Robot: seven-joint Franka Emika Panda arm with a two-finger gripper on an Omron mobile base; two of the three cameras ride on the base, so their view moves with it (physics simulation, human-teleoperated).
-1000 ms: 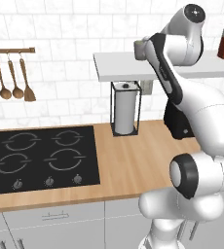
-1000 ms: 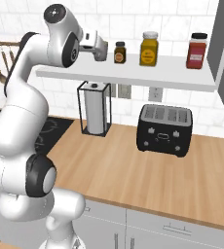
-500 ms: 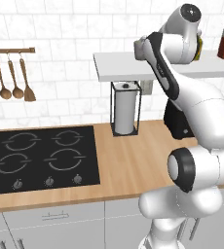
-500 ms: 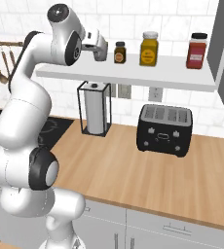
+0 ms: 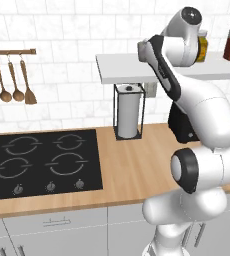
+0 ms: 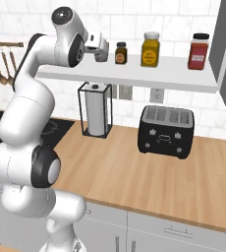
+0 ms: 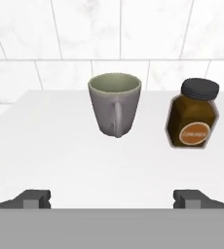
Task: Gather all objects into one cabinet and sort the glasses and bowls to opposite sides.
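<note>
- Our gripper (image 7: pixel 112 199) is up at the white shelf (image 7: pixel 60 160), and its jaws are spread wide with nothing between them.
- Just ahead on the shelf stands a small grey mug (image 7: pixel 115 103). It is upright, with its handle turned toward us.
- We think the mug is light and hard, and smooth enough to slip. It could chip if it fell.
- We would pinch it across its round body, one jaw on each side, and keep off the thin handle.
- A brown jar (image 7: pixel 193 115) with a black lid stands near the mug on one side, not touching it. We must not bump it.
- The other side of the mug is bare shelf, so there is room there.
- Behind the mug is the white tile wall (image 7: pixel 84 29), so we cannot push far forward.
</note>
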